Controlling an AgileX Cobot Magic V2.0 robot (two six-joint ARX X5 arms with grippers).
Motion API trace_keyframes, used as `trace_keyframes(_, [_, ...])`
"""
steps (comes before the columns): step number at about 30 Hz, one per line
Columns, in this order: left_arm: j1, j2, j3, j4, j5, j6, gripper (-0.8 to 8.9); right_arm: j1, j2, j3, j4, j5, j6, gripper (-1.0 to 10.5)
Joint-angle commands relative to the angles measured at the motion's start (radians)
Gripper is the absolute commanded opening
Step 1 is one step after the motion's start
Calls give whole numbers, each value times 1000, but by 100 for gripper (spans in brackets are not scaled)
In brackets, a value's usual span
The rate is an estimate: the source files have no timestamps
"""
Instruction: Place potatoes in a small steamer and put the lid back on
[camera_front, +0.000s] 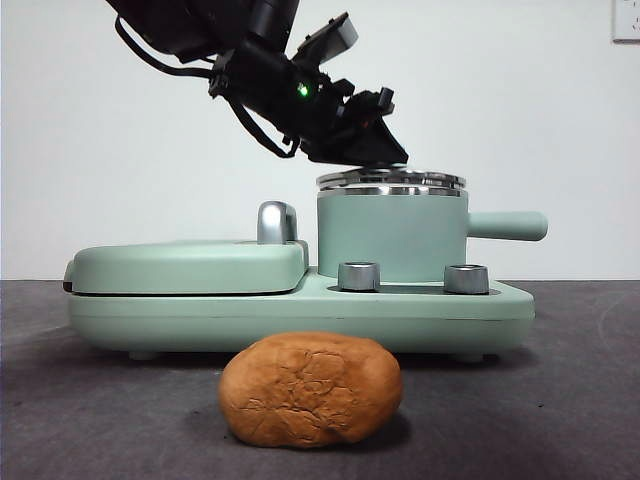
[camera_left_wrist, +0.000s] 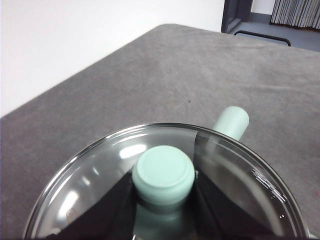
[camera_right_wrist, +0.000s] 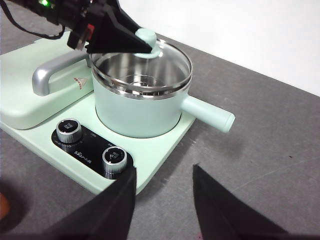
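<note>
Left gripper (camera_front: 385, 150) clamps lid (camera_left_wrist: 165, 200) knob (atop steamer (camera_front: 392, 235)); potato (camera_front: 311, 389) on table.

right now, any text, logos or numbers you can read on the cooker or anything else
No text reads clearly in any view.
Small white print on the black control panel, between the two knobs: too small and blurred to read.
A small orange mark on the griddle cover beside the chrome handle: a symbol, not legible.
The small steamer, lid and potato show no text.

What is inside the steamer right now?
Through the glass lid, the steamer shows only bare steel; its floor is partly hidden. The potato lies on the table.
</note>
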Motion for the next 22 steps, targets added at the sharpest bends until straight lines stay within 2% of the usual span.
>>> trace_keyframes(1, [-6,-39,27,29,1,3,16,4,3,19,3,3,-5,180])
trace_keyframes(14, [-1,-178,27,-34,1,-3,15,6,3,19,2,1,-5,180])
trace_keyframes(22, [51,-314,27,-257,-9,-21,16,47,3,19,-2,-6,-5,181])
